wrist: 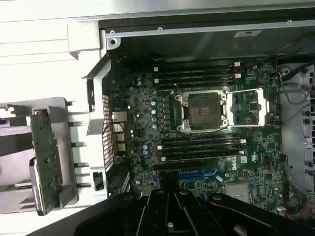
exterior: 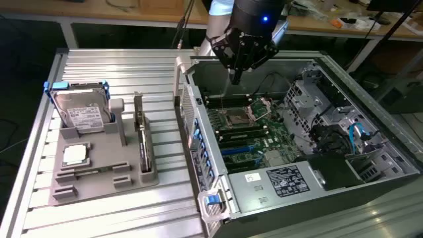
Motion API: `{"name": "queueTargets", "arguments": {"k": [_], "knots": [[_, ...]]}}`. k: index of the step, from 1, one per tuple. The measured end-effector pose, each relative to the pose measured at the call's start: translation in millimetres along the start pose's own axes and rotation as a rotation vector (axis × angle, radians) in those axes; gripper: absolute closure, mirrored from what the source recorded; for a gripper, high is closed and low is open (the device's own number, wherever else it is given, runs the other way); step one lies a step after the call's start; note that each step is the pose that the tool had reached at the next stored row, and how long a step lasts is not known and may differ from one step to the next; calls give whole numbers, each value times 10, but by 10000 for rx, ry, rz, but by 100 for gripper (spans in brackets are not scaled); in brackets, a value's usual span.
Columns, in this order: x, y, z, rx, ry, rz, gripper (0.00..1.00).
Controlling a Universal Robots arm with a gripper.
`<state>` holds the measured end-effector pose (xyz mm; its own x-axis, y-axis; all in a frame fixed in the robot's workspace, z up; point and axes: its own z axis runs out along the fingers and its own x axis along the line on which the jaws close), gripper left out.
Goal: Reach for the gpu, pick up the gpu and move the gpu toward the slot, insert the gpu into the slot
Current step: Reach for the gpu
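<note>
Exterior view: end effector [exterior: 235, 77] hangs over the open computer case [exterior: 343, 191], above the motherboard's back edge, fingers pinched together and carrying nothing. The gpu [exterior: 142, 141] stands on edge in the grey holder [exterior: 99, 184] on the worktop [exterior: 132, 215], at about 8 o'clock from the end effector and well apart, with the case wall between them. The hard drive [exterior: 82, 113] sits at 10 o'clock from the card. The blue slot [exterior: 236, 148] is empty. The step in hand looks like the reach. To do it well, clear the case wall, line the fingers up with the card's long top edge, and part them before descending. Wrist view: closed end effector [wrist: 170, 216] over the board, slot [wrist: 197, 174] near the fingertips, CPU socket [wrist: 204, 112] beyond. The gpu [wrist: 47, 162] shows its green board face; its fan side and bracket are hidden, and its lower edge is sunk in the holder.
</note>
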<state>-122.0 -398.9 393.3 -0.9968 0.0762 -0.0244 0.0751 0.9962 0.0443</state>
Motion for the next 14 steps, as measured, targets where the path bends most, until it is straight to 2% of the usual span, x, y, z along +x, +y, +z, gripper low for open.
{"name": "queueTargets", "arguments": {"k": [14], "knots": [[303, -23, -8, 0, -1, 1, 89]]}}
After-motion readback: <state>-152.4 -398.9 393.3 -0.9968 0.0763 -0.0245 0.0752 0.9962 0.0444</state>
